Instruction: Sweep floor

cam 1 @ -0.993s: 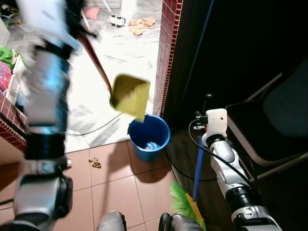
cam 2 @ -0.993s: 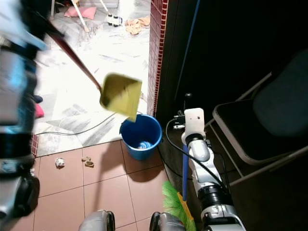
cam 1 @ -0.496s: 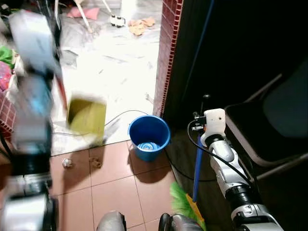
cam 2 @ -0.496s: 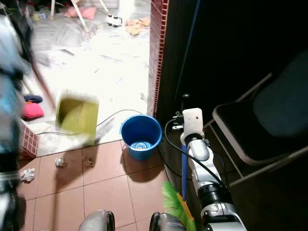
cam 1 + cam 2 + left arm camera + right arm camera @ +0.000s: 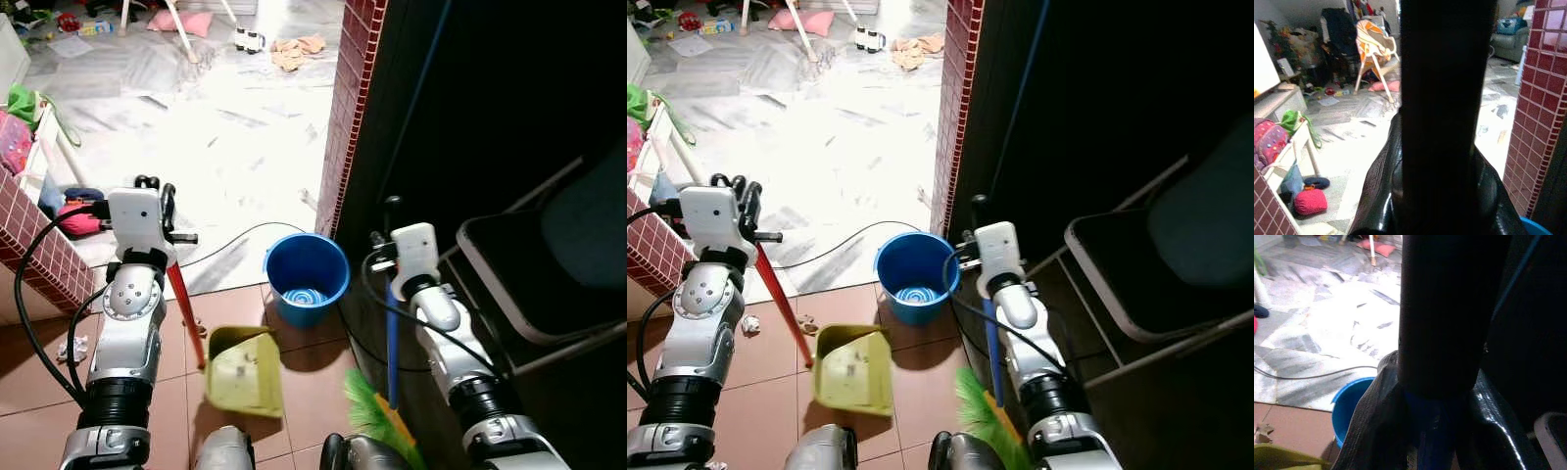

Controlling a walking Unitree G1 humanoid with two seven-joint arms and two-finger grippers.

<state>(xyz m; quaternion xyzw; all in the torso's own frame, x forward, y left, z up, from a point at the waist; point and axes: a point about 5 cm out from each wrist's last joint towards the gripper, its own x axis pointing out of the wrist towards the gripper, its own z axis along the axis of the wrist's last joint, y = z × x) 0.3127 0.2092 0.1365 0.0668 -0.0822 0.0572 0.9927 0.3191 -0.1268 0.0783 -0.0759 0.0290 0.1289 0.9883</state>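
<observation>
Down from its raised spot above the bucket a second ago, the yellow-green dustpan now hangs just above the near tiles, its red handle slanting up left to the left gripper, whose fingers clench it. Just right of the pan lies the broom's green bristle head; its blue broom pole rises through the right gripper, which is clamped round it. Beyond the pan stands the blue bucket on the tile edge. Small debris lies left on the tiles. A brick pillar and a dark folding chair stand to the right
</observation>
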